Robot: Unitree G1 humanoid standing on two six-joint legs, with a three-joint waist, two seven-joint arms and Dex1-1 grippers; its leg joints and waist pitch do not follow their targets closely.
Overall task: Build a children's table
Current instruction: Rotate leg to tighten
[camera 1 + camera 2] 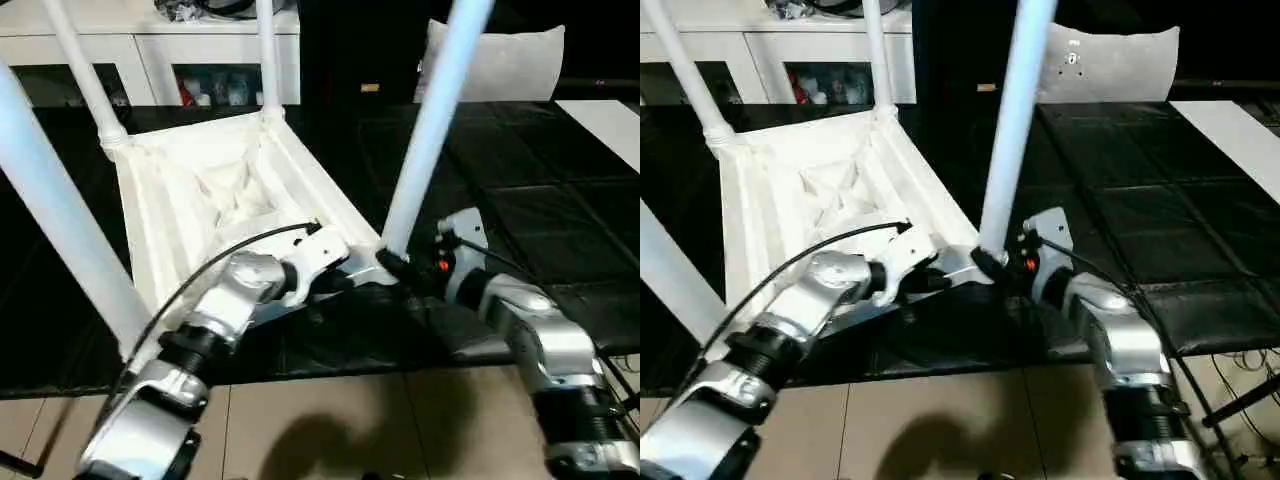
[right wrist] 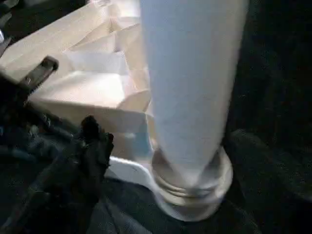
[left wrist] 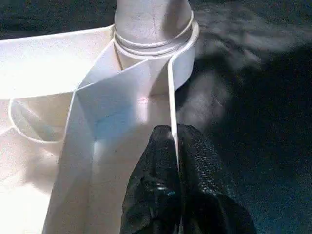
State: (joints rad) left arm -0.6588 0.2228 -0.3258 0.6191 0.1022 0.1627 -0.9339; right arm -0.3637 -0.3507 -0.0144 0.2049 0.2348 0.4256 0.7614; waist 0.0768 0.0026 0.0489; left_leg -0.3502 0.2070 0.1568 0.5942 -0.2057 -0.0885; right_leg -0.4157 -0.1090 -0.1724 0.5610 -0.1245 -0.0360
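On the black-covered table, centre to 10 o'clock in the head views:
Tabletop (image 1: 200,200): the white plastic top is seen lying upside down, ribbed underside up, on the black cover (image 1: 540,200).
Legs: four white tube legs are seen standing up from the corner sockets; the near right leg (image 1: 430,130) rises at 1 o'clock, the near left leg (image 1: 50,220) at 9 o'clock, two far legs (image 1: 268,60) at 11 and 12 o'clock.
Cabinet (image 1: 150,50): a white cabinet with glass doors is seen behind the tabletop, at 11 o'clock.
Left end effector (image 3: 176,161): its black fingers are pressed together on the thin side wall of the tabletop, just beside the near right socket (image 3: 156,48).
Right end effector (image 1: 395,268): placed at the foot of the near right leg; its fingers are about half spread.
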